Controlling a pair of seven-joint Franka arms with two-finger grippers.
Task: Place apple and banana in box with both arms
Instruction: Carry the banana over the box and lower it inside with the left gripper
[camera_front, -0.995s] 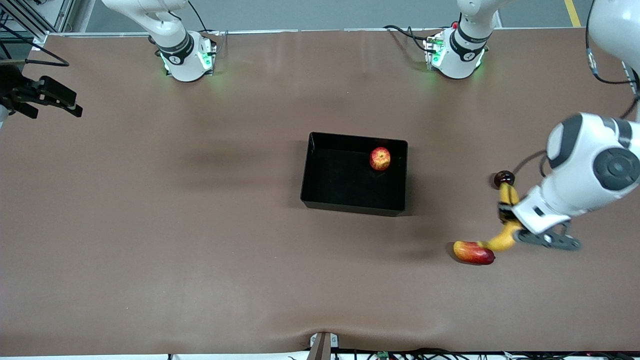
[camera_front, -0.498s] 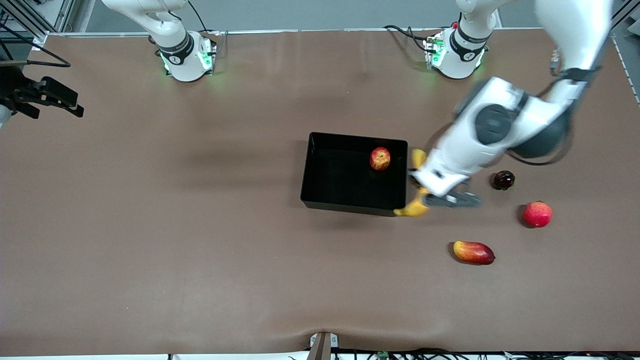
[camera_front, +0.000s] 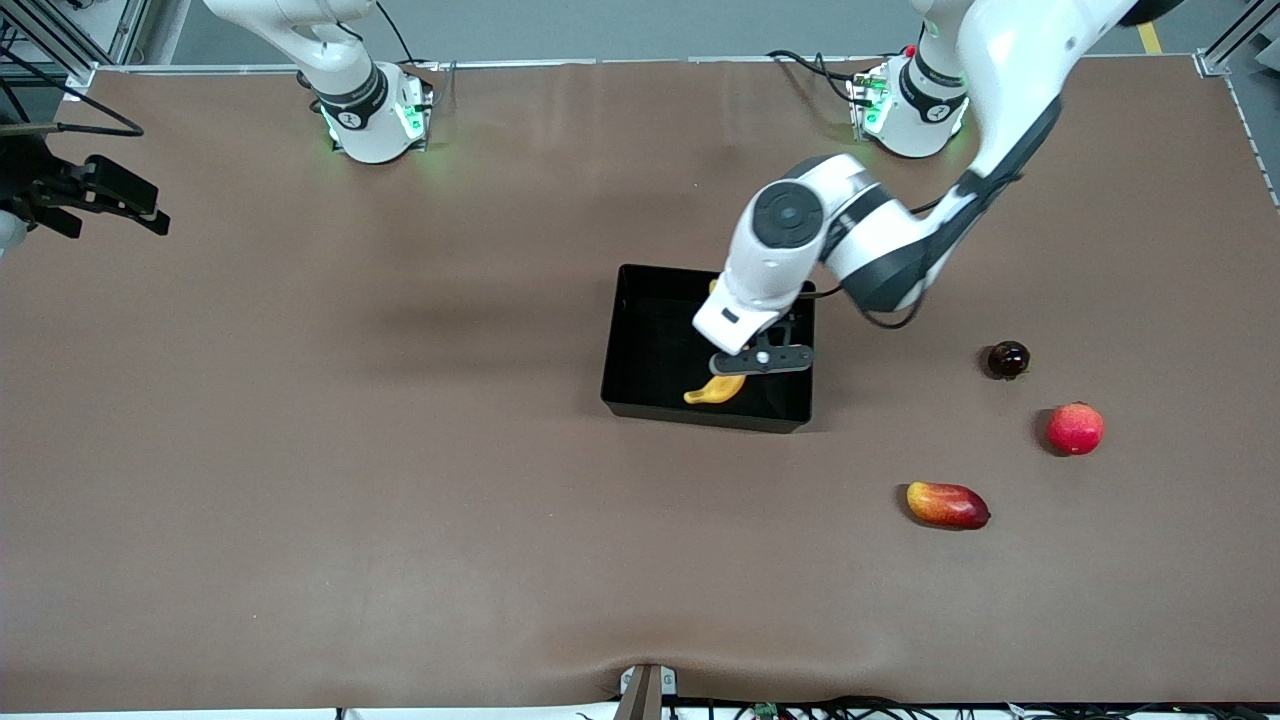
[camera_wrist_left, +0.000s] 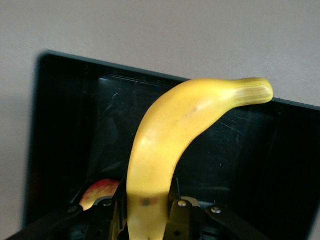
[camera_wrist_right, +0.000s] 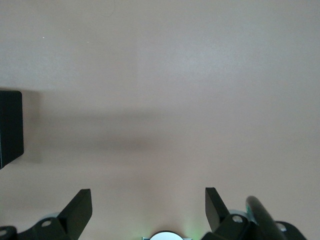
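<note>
Brown table, banana in left hand

Even overhead light; soft shadows; glare on box walls.

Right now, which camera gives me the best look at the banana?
The left wrist view: the banana fills the frame, clamped in the left gripper over the box. The front view shows only its two ends around the arm. The right wrist view shows none of it; the right gripper waits open.
</note>
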